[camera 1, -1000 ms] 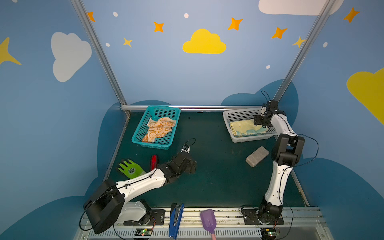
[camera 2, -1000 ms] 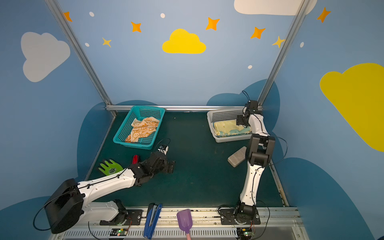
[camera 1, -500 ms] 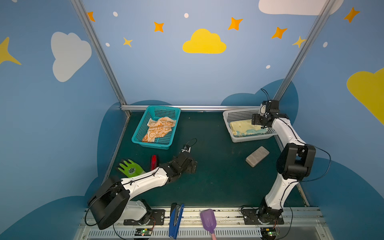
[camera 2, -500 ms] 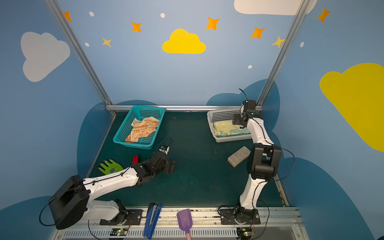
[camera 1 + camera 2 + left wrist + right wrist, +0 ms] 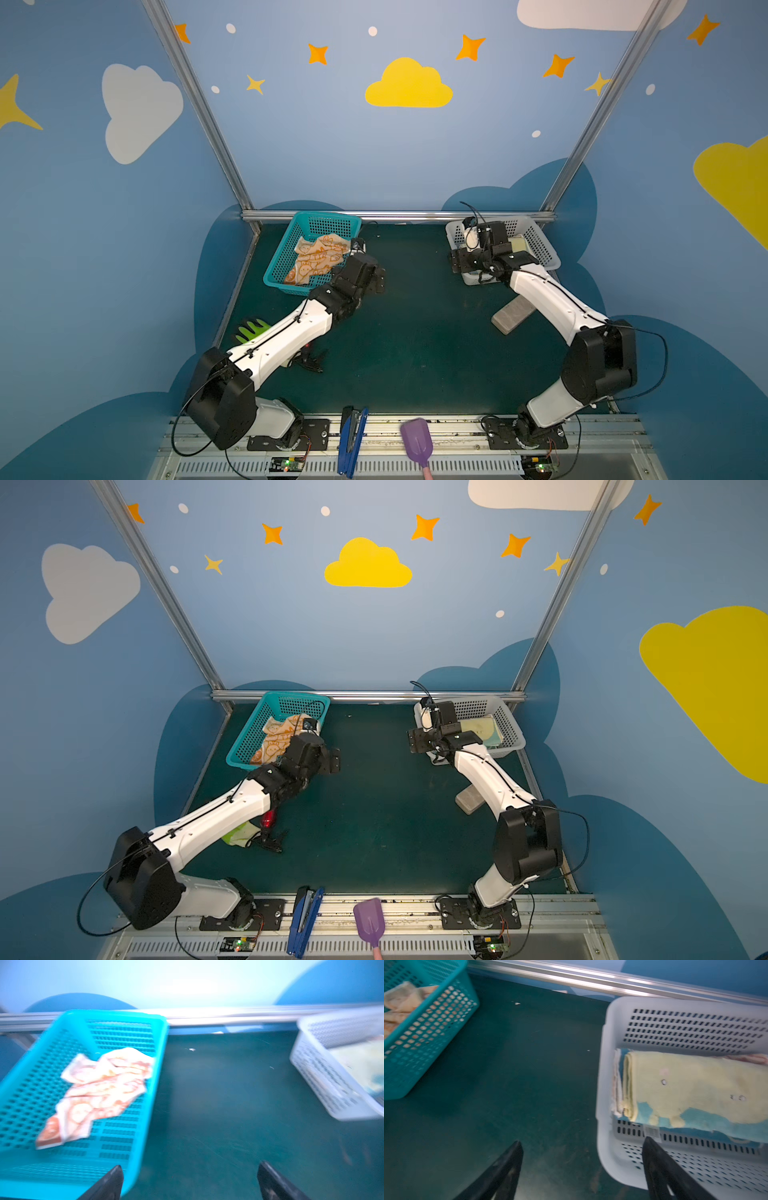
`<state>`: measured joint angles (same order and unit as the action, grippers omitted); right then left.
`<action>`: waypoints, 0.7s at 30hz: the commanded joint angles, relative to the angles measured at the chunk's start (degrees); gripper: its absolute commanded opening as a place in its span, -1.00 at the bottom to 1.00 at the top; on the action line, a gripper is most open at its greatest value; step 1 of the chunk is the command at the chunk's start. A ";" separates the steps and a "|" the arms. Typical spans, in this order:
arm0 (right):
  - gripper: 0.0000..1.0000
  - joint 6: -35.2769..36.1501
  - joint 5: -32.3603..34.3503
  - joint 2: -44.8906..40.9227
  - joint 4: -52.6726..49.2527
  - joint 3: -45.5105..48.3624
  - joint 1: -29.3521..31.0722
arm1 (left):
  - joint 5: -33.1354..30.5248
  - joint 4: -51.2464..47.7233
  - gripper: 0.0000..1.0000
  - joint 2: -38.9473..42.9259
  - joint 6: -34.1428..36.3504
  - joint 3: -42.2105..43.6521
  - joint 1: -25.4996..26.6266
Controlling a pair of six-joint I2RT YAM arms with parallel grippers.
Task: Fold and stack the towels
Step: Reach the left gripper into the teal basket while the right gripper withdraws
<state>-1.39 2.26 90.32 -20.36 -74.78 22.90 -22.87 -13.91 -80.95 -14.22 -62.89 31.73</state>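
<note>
— So, where do the towels lie?
— Split between two baskets. The cream towel with orange rabbits lies crumpled and unfolded on the floor of the teal basket, at the back left of the green mat. The others are in the white basket at the back right. A pale-yellow towel is folded on top and a blue towel shows under its edge. A thin pinkish strip of cloth runs along the far side (too little shows to name it).
— And the left gripper?
— Its jaws stand wide apart and hold nothing. It hangs just beside the teal basket's right wall. In the blurred left wrist view one finger lies over the basket's near corner and the other over bare mat.
— The right gripper?
— Spread wide too, and empty. It sits at the white basket's left end, one finger over the rim and the other over the mat, apart from the folded stack.
— Anything else on the mat?
— A grey block lies partly under the right arm, and a green glove partly under the left arm.
</note>
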 commanded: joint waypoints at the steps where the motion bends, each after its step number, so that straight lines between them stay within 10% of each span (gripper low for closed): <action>1: 0.72 2.68 5.16 -2.75 3.44 1.41 5.35 | -2.37 -6.34 0.99 -2.95 -0.83 -3.77 -4.59; 6: 0.72 9.57 18.43 -2.19 5.58 3.38 14.50 | -2.40 -8.59 0.99 -7.97 -1.86 -8.46 -10.58; 11: 0.77 -4.96 32.21 -1.77 4.60 4.25 17.78 | -0.62 -10.32 0.99 -14.92 -3.81 -14.03 -16.66; 21: 0.77 -7.54 21.96 -2.26 -0.47 6.82 19.27 | 11.31 -22.95 0.99 -39.84 -5.92 -39.02 -25.75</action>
<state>-6.66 26.09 88.55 -17.43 -68.51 41.21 -16.19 -28.73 -115.48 -19.16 -95.09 6.92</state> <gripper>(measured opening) 0.887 0.997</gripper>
